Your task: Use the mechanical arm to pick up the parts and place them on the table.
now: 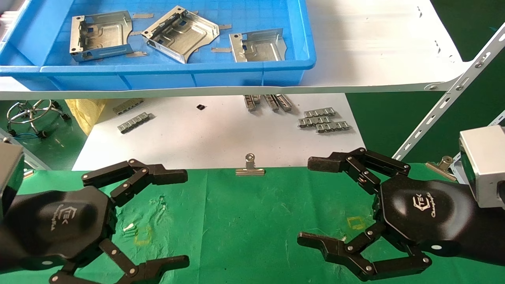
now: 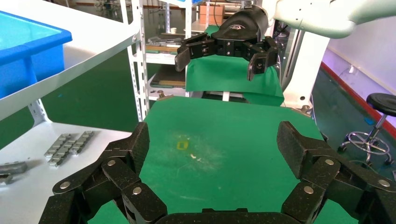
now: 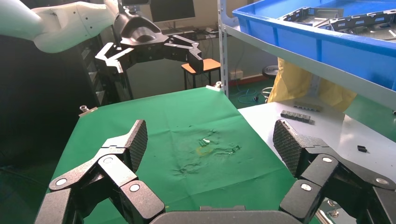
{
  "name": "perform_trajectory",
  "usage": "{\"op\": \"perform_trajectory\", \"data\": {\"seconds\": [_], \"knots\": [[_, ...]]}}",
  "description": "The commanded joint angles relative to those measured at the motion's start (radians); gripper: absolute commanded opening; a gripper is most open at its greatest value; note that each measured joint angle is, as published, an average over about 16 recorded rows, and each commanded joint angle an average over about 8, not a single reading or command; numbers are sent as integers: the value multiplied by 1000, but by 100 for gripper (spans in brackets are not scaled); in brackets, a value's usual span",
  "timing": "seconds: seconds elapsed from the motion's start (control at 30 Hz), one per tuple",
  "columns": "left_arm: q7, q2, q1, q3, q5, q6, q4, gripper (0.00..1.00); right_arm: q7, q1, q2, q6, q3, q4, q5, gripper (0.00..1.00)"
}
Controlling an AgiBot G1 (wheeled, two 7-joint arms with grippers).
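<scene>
Three silvery sheet-metal parts lie in the blue tray on the upper shelf: one at the left, one in the middle, one at the right. My left gripper hovers open and empty over the green table at the near left; its own view shows only cloth between the fingers. My right gripper hovers open and empty over the table at the near right; its own view also shows bare cloth. Each wrist view shows the other hand farther off.
Below the shelf a white sheet carries grey link strips and more strips. A metal binder clip sits at the green cloth's far edge. A slanted white shelf strut stands at the right. Yellow squares mark the cloth.
</scene>
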Motion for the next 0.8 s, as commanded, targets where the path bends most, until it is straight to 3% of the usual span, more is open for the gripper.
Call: {"op": "perform_trajectory", "data": {"seconds": [0.03, 0.37, 0.63, 0.8], "knots": [[0, 0, 0, 0, 0, 0, 0, 100, 0, 0, 0, 0, 0, 0, 0, 100], [0, 0, 0, 0, 0, 0, 0, 100, 0, 0, 0, 0, 0, 0, 0, 100], [0, 0, 0, 0, 0, 0, 0, 100, 0, 0, 0, 0, 0, 0, 0, 0], [0, 0, 0, 0, 0, 0, 0, 100, 0, 0, 0, 0, 0, 0, 0, 0]]}}
